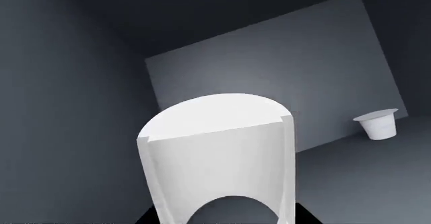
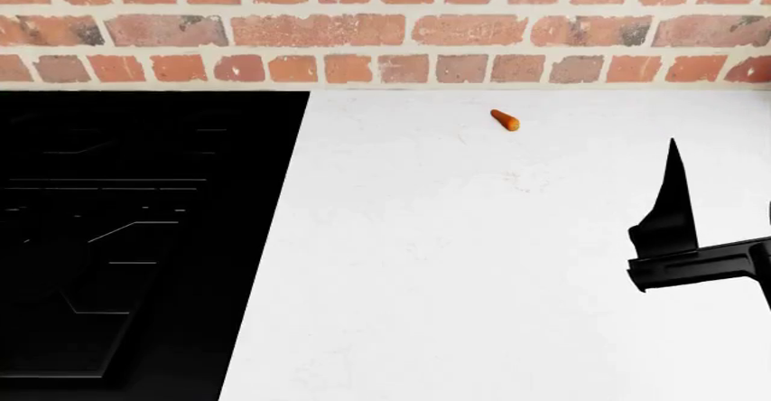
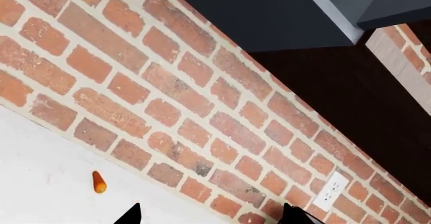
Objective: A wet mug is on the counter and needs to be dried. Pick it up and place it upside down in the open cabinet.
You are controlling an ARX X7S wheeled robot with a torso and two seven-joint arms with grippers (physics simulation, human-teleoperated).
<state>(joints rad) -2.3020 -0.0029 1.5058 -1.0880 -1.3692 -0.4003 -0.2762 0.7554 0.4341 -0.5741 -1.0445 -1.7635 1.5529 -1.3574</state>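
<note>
Head view: white desk (image 2: pixel 482 265) fills centre and right | black stovetop (image 2: pixel 133 238) at left | right gripper (image 2: pixel 692 238) at right edge, jaws spread, empty | carrot piece upper centre. Left wrist view: left gripper (image 1: pixel 222 219) jaws pinching white mug (image 1: pixel 219 158) inside dark cabinet (image 1: pixel 81 82) | small white cup (image 1: pixel 377 124).

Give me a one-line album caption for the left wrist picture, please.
Close-up of a white mug inside a dark grey cabinet, a small white cup standing farther back.
</note>
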